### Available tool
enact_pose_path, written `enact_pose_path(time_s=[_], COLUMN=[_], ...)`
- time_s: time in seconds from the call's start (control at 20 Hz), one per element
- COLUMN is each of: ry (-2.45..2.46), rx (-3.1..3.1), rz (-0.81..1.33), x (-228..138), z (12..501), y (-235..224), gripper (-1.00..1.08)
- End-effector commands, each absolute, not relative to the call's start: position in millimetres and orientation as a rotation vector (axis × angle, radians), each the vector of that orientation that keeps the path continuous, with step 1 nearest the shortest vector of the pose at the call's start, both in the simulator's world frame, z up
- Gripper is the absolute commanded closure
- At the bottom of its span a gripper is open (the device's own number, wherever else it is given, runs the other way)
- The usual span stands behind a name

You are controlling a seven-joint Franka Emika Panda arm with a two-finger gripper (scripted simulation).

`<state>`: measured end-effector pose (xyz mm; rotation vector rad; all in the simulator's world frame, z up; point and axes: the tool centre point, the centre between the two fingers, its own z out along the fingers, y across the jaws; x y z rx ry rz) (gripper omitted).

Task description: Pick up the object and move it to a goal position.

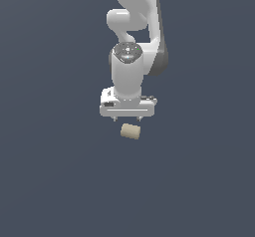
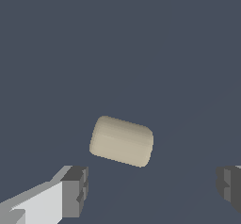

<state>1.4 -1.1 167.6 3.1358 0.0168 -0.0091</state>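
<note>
A white robot arm reaches down over a plain dark grey-blue floor, its wrist pointing straight down. The gripper hangs with its 2 fingers spread wide apart, holding nothing. The object, a small beige cylinder, lies on its side on the floor just beside the gripper. In the wrist view, the object sits apart from both dark fingertips, touching neither.

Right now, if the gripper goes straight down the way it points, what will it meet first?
Probably the bare floor. The gripper is open, and the object lies slightly off the line between its fingers, though depth is unclear.
</note>
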Motion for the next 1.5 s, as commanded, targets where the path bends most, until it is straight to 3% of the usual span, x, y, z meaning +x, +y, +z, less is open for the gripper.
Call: enact_pose_path(time_s=[0.0,0.5,1.45], ry=[0.017,0.054,0.266], rx=[3.136,3.154,3.134], rz=[-0.009,0.059,0.046], x=[1,16,13], z=[168,186,174], y=[-1,7,6], gripper=[-0.92,-0.92,-0.92])
